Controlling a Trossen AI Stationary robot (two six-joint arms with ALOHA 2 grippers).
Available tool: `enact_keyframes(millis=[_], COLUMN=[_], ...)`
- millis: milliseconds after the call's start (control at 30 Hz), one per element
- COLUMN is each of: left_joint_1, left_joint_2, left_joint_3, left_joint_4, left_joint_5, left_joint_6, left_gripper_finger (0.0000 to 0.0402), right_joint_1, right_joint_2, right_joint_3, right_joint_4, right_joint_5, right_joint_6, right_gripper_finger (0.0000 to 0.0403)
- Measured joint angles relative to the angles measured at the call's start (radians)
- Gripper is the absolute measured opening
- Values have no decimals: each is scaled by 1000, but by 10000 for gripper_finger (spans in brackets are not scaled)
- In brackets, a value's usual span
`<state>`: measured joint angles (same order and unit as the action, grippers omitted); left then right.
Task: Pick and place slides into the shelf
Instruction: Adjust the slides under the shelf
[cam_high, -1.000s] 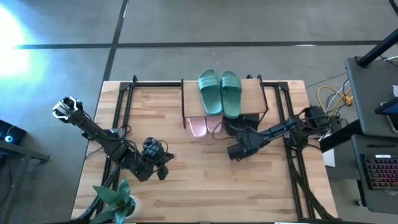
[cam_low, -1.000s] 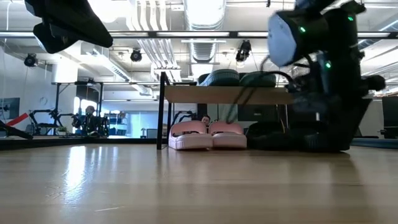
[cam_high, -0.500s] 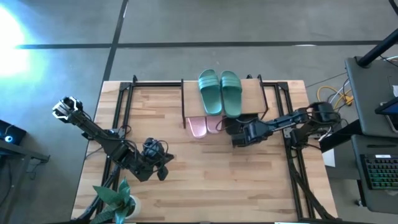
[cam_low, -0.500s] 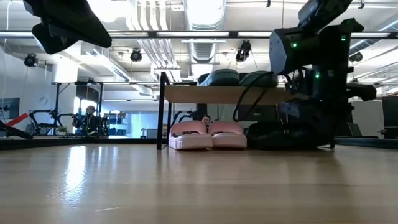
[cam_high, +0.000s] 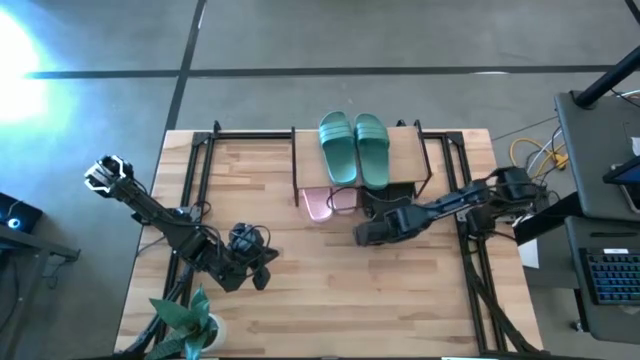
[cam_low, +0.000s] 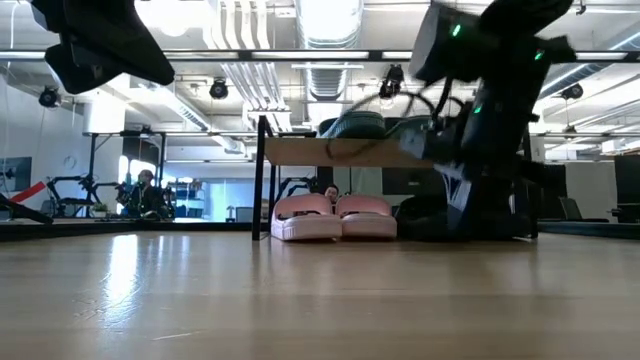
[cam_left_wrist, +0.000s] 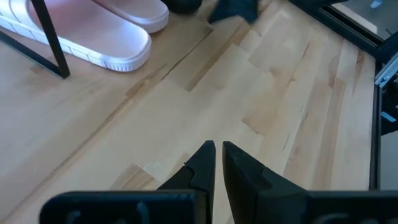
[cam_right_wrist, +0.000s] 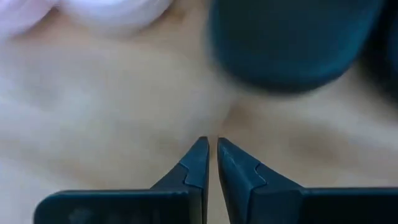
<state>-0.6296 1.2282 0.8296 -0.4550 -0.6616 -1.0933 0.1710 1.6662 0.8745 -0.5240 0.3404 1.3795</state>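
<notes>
The shelf (cam_high: 405, 150) stands at the table's far middle, and the teal-green pair (cam_high: 355, 148) lies on its plank top. Under it, resting on the tabletop, are the pale pink pair (cam_high: 320, 204) on the left and the black slides (cam_high: 387, 194) on the right. All three pairs show in the low view: teal (cam_low: 355, 125), pink (cam_low: 330, 218), black (cam_low: 425, 217). My right gripper (cam_high: 363, 234) is shut and hovers just in front of the black slide's (cam_right_wrist: 292, 43) near end. My left gripper (cam_high: 262, 276) is shut over the near-left of the table, pointing right, toward the bare wood in the middle.
Black metal frame rails (cam_high: 190, 180) run along both sides of the table. A potted plant (cam_high: 185, 320) stands at the near-left corner. Bare wood (cam_high: 330, 290) lies between the grippers and the near edge. A desk with a keyboard (cam_high: 610, 280) is off to the right.
My right gripper went toward the shelf's front by the black slides, then drew back toward the near edge and a little to the left, staying shut. The left arm kept still.
</notes>
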Motion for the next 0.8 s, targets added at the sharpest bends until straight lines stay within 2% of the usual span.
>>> enact_keyframes(millis=[233, 433, 600, 700, 800], left_joint_1=[0, 0, 0, 0, 0], left_joint_2=[0, 0, 0, 0, 0], left_joint_3=[-2, -3, -6, -10, -14], left_joint_4=[2, 2, 1, 3, 3], left_joint_5=[9, 9, 9, 8, 7], left_joint_6=[0, 1, 7, 8, 7], left_gripper_finger=[15, 15, 15, 15, 15], right_joint_1=[-38, -16, 27, 16, -17], right_joint_2=[89, 102, 119, 168, 236], right_joint_3=[36, 119, 203, 261, 333], right_joint_4=[-37, 5, 134, 128, 130], right_joint_5=[89, 105, 117, 187, 143], right_joint_6=[-47, -134, -285, -358, -403], right_gripper_finger=[27, 27, 27, 27, 27])
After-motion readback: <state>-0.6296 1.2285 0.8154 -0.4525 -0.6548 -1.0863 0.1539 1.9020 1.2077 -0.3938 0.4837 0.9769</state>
